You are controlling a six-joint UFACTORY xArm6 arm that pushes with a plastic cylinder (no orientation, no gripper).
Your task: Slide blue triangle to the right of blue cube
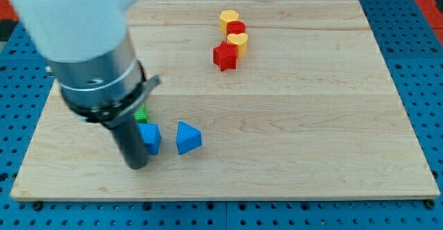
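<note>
The blue triangle point(187, 138) lies on the wooden board point(291, 119) near the view's bottom left. The blue cube point(150, 138) sits just to its left, a small gap between them. My tip point(136, 165) is at the end of the dark rod, touching or nearly touching the blue cube's left side, slightly below it. The triangle is to the right of the cube.
A green block point(142, 113) is partly hidden behind the rod, just above the blue cube. At the view's top middle stands a cluster: a yellow block point(229, 17), a red block point(237, 28), another yellow block point(239, 42) and a red star-like block point(225, 56).
</note>
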